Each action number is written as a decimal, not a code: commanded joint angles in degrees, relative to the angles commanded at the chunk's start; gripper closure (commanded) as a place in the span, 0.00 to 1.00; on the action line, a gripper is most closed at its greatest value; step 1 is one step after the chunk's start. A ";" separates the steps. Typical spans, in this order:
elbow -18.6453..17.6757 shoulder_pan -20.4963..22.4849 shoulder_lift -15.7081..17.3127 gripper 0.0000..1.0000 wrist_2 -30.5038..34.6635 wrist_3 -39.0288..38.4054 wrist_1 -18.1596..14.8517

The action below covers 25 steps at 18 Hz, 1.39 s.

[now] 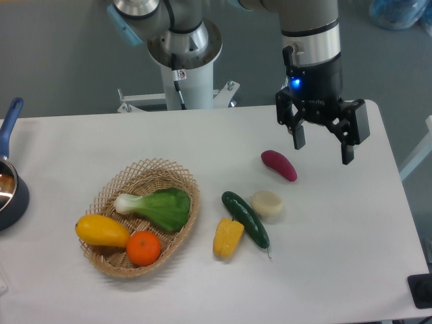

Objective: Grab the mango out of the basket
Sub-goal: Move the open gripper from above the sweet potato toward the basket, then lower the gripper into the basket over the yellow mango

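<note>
The mango (101, 231), a glossy yellow oval, lies at the front left inside the wicker basket (177, 176). A round orange (144, 248) touches its right end, and a green leafy vegetable (158, 206) lies behind both. My gripper (322, 154) hangs open above the table at the right, well away from the basket, with nothing between its fingers. Its fingertips are high above the table, to the right of a dark red sweet potato (279, 165).
On the table right of the basket lie a yellow bell pepper (227, 237), a dark green cucumber (246, 219) and a pale round piece (267, 204). A blue-handled pot (9, 182) sits at the left edge. The robot base (183, 64) stands behind the table.
</note>
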 joint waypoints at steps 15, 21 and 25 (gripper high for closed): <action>-5.00 -3.16 1.58 0.00 -1.84 -17.29 1.23; -9.39 -8.51 1.05 0.00 -4.48 -26.28 6.24; -11.69 -14.66 0.88 0.00 -4.57 -27.15 7.38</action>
